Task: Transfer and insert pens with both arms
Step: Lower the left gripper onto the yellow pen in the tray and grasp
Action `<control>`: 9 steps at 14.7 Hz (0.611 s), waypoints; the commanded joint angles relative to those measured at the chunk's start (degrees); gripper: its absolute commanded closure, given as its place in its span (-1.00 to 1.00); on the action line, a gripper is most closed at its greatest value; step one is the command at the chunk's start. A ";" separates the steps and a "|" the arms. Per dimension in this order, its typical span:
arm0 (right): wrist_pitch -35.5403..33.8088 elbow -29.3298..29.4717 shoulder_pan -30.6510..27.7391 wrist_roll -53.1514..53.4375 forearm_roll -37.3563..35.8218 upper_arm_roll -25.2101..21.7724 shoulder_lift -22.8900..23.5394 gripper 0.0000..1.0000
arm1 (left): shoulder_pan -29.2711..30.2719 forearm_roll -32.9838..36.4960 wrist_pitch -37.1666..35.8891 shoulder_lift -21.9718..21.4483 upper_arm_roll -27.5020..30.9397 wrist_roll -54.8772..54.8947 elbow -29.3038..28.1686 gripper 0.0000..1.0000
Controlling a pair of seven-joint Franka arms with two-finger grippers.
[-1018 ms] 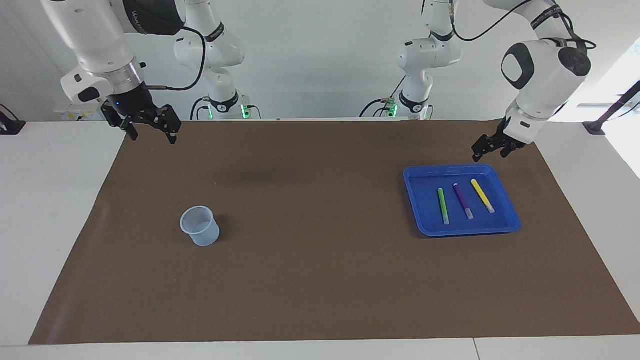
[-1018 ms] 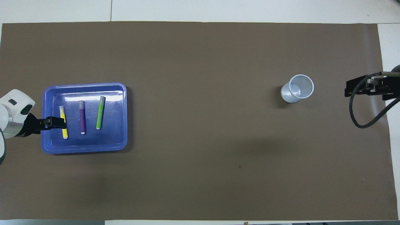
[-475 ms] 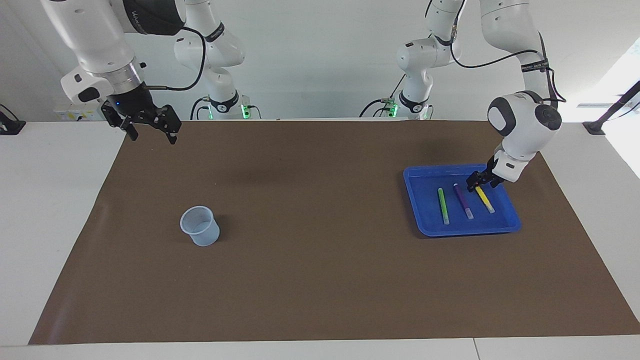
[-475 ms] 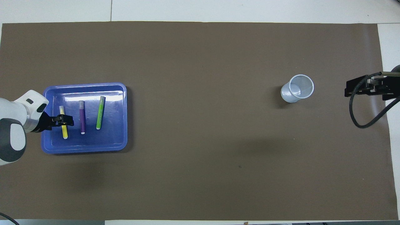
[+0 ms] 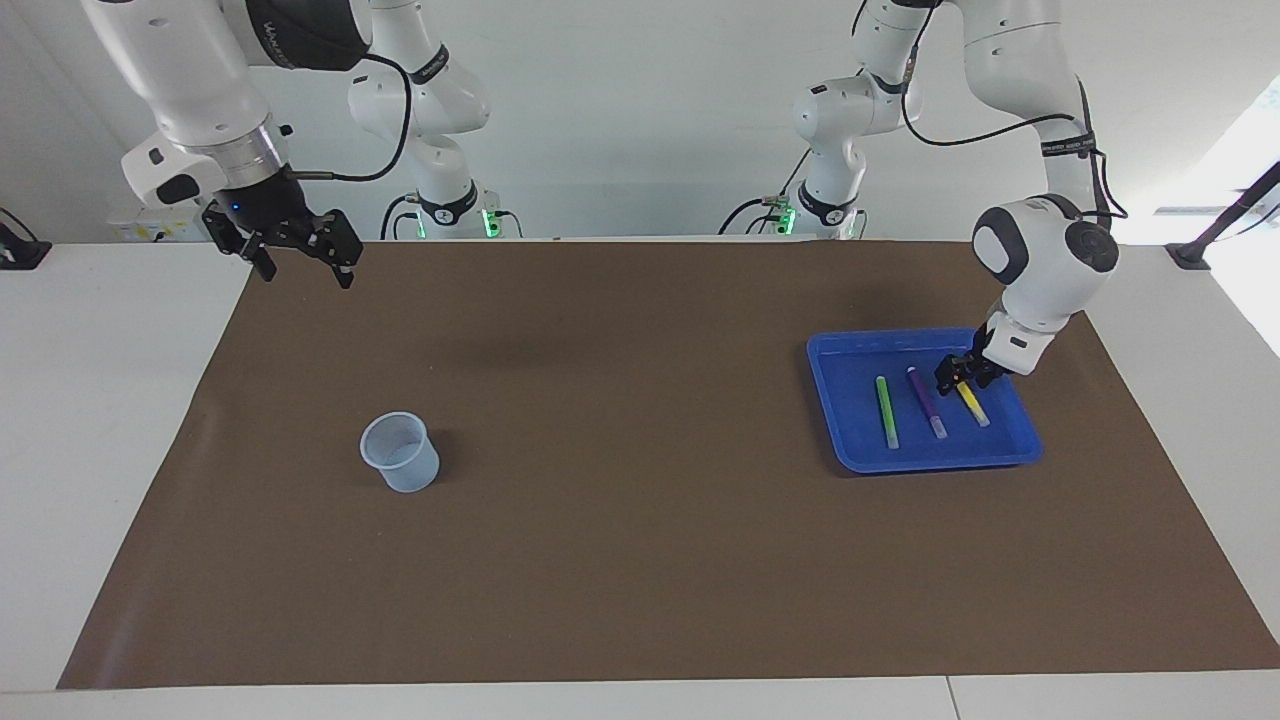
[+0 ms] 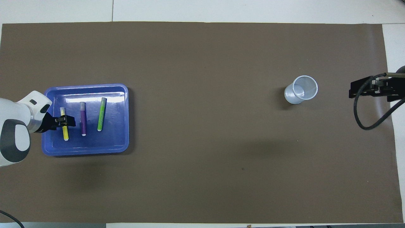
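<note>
Three pens lie side by side in a blue tray (image 5: 826, 400) toward the left arm's end: green (image 5: 886, 412), purple (image 5: 927, 403) and yellow (image 5: 974, 406). My left gripper (image 5: 960, 380) is down in the tray, open, its fingers on either side of the yellow pen's middle. In the overhead view it (image 6: 65, 121) sits across the yellow pen (image 6: 65, 133), beside the purple (image 6: 83, 118) and green (image 6: 101, 114) pens. My right gripper (image 5: 303, 268) waits open and empty, high over the mat's edge at the right arm's end.
A pale blue-white cup (image 5: 400, 455) stands upright and empty on the brown mat toward the right arm's end; it also shows in the overhead view (image 6: 300, 89). Two slimmer white arms with green-lit bases (image 5: 450, 210) stand at the table's edge nearest the robots.
My left gripper came from above the tray's near rim down into the tray and settled at the yellow pen. The right arm, pens and cup have not moved.
</note>
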 commanded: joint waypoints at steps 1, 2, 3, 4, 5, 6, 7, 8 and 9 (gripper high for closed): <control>-0.90 0.01 -0.57 -0.62 -0.18 0.42 -0.25 -1.00 | 0.31 -0.34 0.26 2.27 -0.06 1.10 2.63 -0.45; -0.90 0.01 -0.57 -0.62 -0.18 0.42 -0.25 -1.00 | 0.31 -0.34 0.35 2.44 -0.06 1.10 2.72 -0.42; -0.90 0.01 -0.57 -0.62 -0.18 0.42 -0.25 -1.00 | 0.31 -0.34 0.35 2.53 -0.06 1.19 3.07 -0.39; -0.90 0.01 -0.57 -0.62 -0.18 0.42 -0.25 -1.00 | 0.31 -0.34 0.35 2.62 -0.06 1.10 3.33 -0.36; -0.90 0.01 -0.66 -0.62 -0.18 0.42 -0.25 -1.00 | 0.31 -0.34 0.44 2.97 -0.06 1.19 3.33 -0.30; -0.90 0.01 -0.57 -0.62 -0.18 0.42 -0.25 -1.00 | 0.31 -0.34 0.53 3.41 -0.06 1.36 3.33 -0.27; -0.90 0.01 -0.57 -0.62 -0.18 0.42 -0.25 -1.00 | 0.40 -0.34 0.53 3.50 -0.06 1.45 3.42 -0.21; -0.90 0.01 -0.66 -0.62 -0.18 0.42 -0.25 -1.00 | 0.40 -0.34 0.53 3.50 -0.06 1.54 3.42 -0.15; -0.90 0.01 -0.66 -0.62 -0.18 0.42 -0.25 -1.00 | 0.40 -0.34 0.53 3.50 -0.06 1.54 3.42 -0.06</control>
